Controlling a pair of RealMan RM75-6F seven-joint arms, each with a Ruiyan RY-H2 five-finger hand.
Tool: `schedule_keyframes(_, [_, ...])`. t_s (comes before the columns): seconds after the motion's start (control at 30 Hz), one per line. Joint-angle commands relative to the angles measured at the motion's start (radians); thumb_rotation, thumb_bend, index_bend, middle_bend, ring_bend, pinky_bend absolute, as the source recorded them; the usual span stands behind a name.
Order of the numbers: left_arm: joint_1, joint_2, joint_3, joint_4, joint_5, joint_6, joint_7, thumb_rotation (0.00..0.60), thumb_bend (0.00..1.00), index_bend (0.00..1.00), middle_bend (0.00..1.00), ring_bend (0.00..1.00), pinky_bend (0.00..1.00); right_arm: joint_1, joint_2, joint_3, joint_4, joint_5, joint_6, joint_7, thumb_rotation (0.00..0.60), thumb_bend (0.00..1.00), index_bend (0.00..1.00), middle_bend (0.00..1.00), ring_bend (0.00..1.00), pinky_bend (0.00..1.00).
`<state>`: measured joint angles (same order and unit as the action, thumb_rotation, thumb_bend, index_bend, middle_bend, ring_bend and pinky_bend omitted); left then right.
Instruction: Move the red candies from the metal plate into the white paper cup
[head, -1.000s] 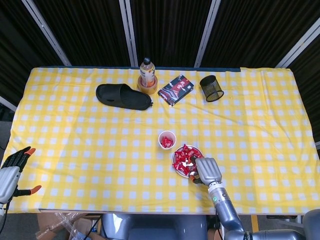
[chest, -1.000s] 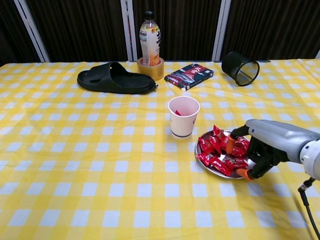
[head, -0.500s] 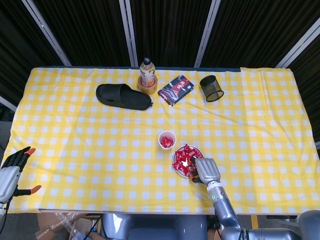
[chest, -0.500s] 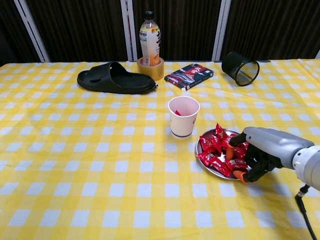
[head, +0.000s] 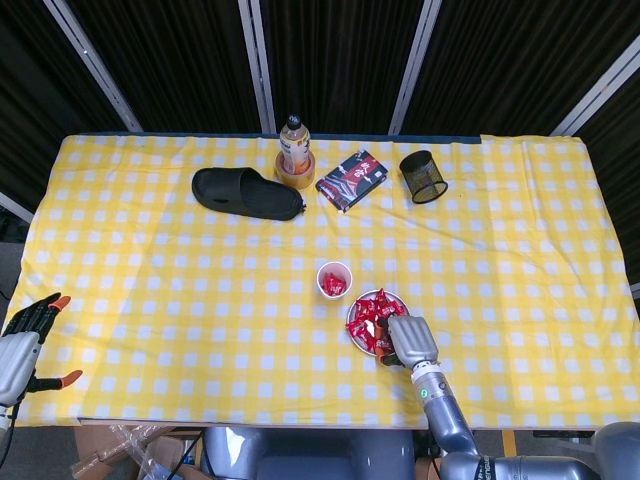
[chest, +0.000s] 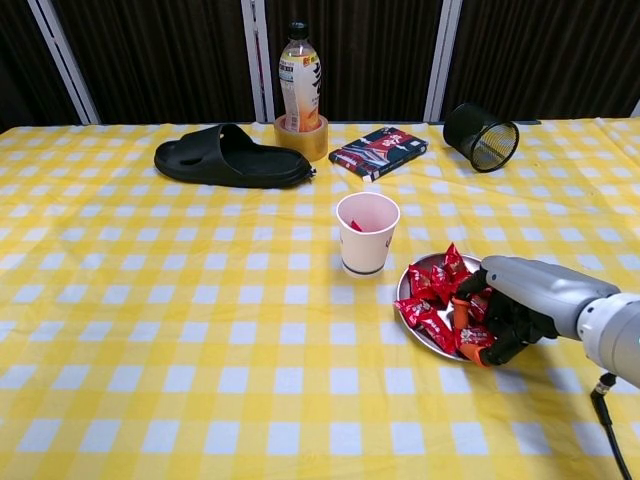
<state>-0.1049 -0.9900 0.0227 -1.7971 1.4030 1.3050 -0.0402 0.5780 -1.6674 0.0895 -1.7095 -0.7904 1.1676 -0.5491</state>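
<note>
Chest view has the right hand (chest: 500, 318) down on the metal plate (chest: 415, 276), fingers curled into the heap of red candies (chest: 432, 295) at the plate's four o'clock edge. It looks to be closing on a wrapper or two, but whether anything is truly pinched I cannot tell; the fingers hide the contact. The white paper cup (chest: 367, 233) stands upright just beside the plate at its ten o'clock, with some red already showing inside.

Head view shows the same hand over the plate's near side, and the left hand (head: 28, 330) parked over the table's left edge, fingers apart and holding nothing.

Risk here, as I judge it: the plate is light and sits on smooth cloth, so a sideways drag from those curled fingers could slide it or tip its rim, spilling candies onto the yellow checked tablecloth (chest: 200, 330). Slick wrappers may also slip out on the lift. And the cup is close enough that a careless swing toward it could knock it over.
</note>
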Motion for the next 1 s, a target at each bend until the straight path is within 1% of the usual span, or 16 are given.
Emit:
schedule_keyframes(0.03, [0.000, 0.000, 0.000, 0.000, 0.000, 0.001, 0.000, 0.600, 0.04, 0.00, 0.00, 0.00, 0.00, -0.001, 0.003, 0.004, -0.005, -0.002, 0.001, 0.000, 0.600, 0.43, 0.55, 0.93, 0.90, 0.84])
schedule_keyframes(0.33, [0.000, 0.000, 0.000, -0.001, 0.001, 0.001, -0.002, 0.600, 0.04, 0.00, 0.00, 0.00, 0.00, -0.003, 0.048, 0.034, -0.070, -0.038, 0.022, 0.009, 0.600, 0.43, 0.55, 0.93, 0.90, 0.84])
schedule_keyframes(0.53, [0.001, 0.001, 0.000, -0.002, 0.003, 0.002, -0.003, 0.600, 0.04, 0.00, 0.00, 0.00, 0.00, 0.004, 0.099, 0.068, -0.144, -0.059, 0.040, 0.006, 0.600, 0.43, 0.55, 0.93, 0.90, 0.84])
schedule_keyframes(0.63, [0.001, 0.002, 0.001, -0.003, 0.003, 0.001, -0.004, 0.600, 0.04, 0.00, 0.00, 0.00, 0.00, 0.017, 0.116, 0.100, -0.168, -0.054, 0.042, 0.002, 0.600, 0.43, 0.55, 0.93, 0.90, 0.84])
schedule_keyframes(0.8, [0.000, 0.003, 0.001, -0.004, 0.001, -0.002, -0.005, 0.600, 0.04, 0.00, 0.00, 0.00, 0.00, 0.068, 0.124, 0.172, -0.182, -0.002, 0.023, -0.017, 0.600, 0.43, 0.55, 0.93, 0.90, 0.84])
schedule_keyframes(0.9, [-0.002, 0.004, 0.000, -0.004, -0.003, -0.007, -0.005, 0.600, 0.04, 0.00, 0.00, 0.00, 0.00, 0.106, 0.116, 0.211, -0.171, 0.035, 0.011, -0.036, 0.600, 0.43, 0.55, 0.93, 0.90, 0.84])
schedule_keyframes(1.0, [-0.004, 0.006, 0.000, -0.005, -0.010, -0.014, -0.007, 0.600, 0.04, 0.00, 0.00, 0.00, 0.00, 0.146, 0.098, 0.237, -0.142, 0.075, -0.005, -0.056, 0.600, 0.43, 0.55, 0.93, 0.90, 0.84])
